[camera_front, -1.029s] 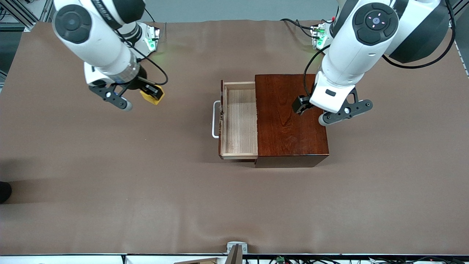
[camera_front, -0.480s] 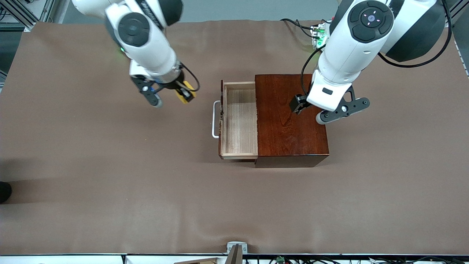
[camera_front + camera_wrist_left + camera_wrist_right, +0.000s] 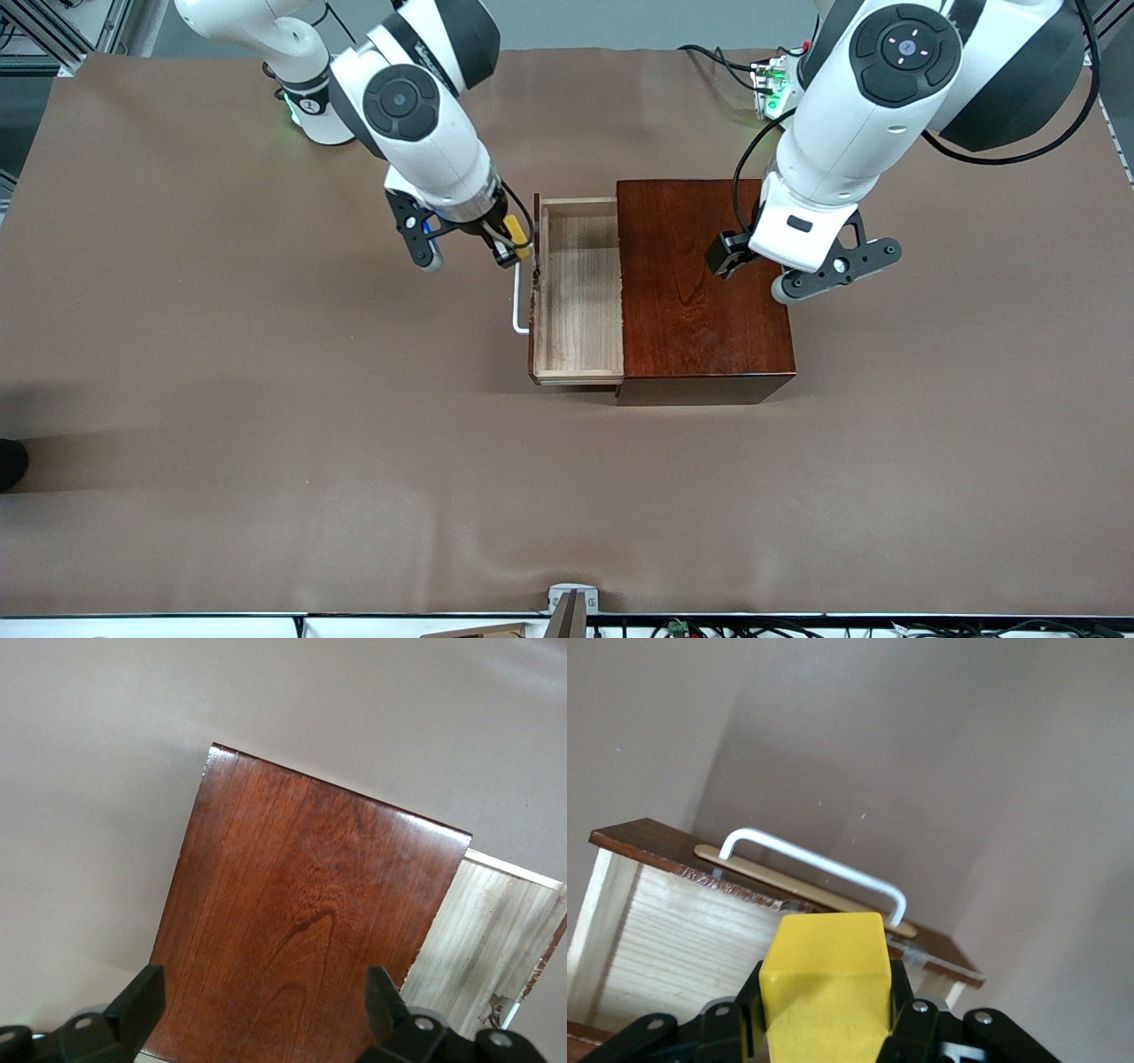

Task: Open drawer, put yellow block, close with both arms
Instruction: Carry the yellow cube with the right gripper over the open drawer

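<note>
The yellow block (image 3: pixel 521 244) is being pinched in the right tool (image 3: pixel 507 248), which is being held up over the white handle (image 3: pixel 519 301) at the front of the drawer (image 3: pixel 580 292), just short of the pale tray itself. The drawer is standing pulled out of the mahogany box (image 3: pixel 700 283) and nothing is lying in it. The left tool (image 3: pixel 728 253) is being held over the box top with its fingers spread, gripping nothing; that arm is waiting. Main risk, as judged: if the block is being let go here, it is landing on the handle or the drawer's front edge and bouncing onto the tabletop (image 3: pixel 266 425) in front of the drawer. Second risk: a descent from this spot is likely clipping the front panel or the handle and nudging the drawer shut. The drawer's front edge is looking chipped near the handle, so a snag there is plausible.
</note>
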You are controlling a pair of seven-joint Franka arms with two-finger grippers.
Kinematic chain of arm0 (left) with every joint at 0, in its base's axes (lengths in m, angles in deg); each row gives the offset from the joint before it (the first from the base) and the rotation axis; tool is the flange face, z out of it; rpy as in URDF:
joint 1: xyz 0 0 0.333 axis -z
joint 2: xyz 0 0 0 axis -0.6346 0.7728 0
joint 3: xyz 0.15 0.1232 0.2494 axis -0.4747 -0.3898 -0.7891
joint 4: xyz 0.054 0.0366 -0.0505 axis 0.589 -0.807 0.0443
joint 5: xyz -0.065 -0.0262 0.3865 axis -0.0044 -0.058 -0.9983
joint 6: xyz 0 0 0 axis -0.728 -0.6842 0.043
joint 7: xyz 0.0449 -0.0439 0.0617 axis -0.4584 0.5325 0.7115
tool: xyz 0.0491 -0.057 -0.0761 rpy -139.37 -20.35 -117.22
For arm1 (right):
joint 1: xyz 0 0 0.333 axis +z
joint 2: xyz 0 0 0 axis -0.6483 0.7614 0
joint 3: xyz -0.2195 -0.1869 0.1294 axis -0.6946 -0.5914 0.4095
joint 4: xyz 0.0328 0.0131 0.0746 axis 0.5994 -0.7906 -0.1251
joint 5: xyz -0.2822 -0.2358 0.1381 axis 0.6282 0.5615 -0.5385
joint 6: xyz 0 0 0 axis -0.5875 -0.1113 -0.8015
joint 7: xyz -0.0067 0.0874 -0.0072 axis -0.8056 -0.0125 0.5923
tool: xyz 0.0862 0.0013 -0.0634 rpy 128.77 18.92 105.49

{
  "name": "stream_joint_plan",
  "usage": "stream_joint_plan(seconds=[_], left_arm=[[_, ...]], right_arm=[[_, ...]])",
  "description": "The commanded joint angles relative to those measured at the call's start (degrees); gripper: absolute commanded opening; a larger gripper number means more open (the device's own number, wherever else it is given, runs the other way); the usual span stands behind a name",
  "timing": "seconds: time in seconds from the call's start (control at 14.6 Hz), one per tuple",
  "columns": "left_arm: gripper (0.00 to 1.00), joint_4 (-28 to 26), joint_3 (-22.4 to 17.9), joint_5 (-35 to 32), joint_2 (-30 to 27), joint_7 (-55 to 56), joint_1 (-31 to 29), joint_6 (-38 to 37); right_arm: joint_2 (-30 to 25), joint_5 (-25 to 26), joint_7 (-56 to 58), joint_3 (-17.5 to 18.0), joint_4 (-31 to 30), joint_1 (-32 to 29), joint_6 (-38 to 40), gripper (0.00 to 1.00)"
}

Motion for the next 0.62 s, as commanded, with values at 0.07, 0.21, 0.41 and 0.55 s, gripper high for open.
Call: stream_joint_plan(seconds=[0.07, 0.21, 0.41, 0.55], left_arm=[[1.00, 1.30, 0.10, -0.85, 0.49, 0.24, -0.17, -0.29], [1.00, 1.22, 0.10, -0.85, 0.49, 0.24, -0.17, -0.29], [1.00, 1.21, 0.10, -0.85, 0.49, 0.24, -0.17, -0.29], [1.00, 1.21, 0.10, -0.85, 0.49, 0.24, -0.26, -0.29]], right_arm=[[2.82, -3.43, -4.70, -0.66, 1.83, 1.87, -3.15, 0.00], [3.97, -3.61, -7.33, -0.66, 1.74, 2.57, -5.60, 0.00], [6.60, -3.61, -11.55, -0.66, 1.83, 4.15, -8.95, 0.00], [8.62, -3.52, -13.41, -0.66, 1.83, 5.21, -10.97, 0.00]])
